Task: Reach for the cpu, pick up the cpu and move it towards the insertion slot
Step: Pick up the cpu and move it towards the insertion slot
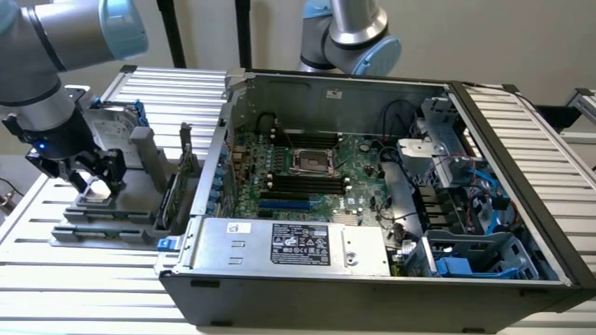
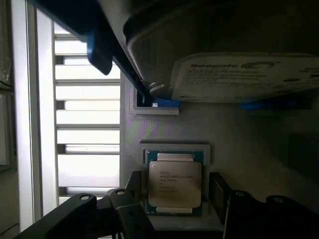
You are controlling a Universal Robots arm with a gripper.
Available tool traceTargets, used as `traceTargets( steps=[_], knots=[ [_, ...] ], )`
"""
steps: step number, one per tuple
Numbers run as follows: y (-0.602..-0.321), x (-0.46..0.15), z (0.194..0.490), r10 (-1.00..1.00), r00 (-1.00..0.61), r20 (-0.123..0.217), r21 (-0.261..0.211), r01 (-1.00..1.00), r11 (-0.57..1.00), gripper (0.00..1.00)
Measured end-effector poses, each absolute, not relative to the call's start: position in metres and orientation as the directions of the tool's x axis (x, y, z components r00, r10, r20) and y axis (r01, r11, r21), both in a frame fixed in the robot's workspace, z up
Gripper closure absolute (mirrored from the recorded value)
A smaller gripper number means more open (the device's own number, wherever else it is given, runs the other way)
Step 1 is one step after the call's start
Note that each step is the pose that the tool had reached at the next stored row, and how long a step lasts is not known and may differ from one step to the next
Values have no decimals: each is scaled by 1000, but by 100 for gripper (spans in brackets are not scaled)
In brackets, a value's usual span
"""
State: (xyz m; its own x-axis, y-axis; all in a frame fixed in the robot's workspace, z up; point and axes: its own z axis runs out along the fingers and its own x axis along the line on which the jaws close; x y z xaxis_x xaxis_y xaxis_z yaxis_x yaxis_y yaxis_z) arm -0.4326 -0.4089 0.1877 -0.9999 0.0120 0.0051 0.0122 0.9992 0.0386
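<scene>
The cpu [image 2: 175, 183], lying flat in a grey holder [image 2: 164, 132] near the edge of the worktop [image 1: 75, 279] at the exterior view's left, looks light, stiff, slick-topped and fragile underneath, so the open jaws flanking it seem best placed to pinch two opposite side edges.

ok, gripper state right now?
Gripper: open, straddling the cpu in its holder, nothing held.
</scene>
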Motion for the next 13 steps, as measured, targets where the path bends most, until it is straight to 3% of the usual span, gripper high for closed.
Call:
traceTargets(
  steps=[13],
  knots=[
    [-407,-433,186,12,-1000,9,39,12,999,37]
  ],
)
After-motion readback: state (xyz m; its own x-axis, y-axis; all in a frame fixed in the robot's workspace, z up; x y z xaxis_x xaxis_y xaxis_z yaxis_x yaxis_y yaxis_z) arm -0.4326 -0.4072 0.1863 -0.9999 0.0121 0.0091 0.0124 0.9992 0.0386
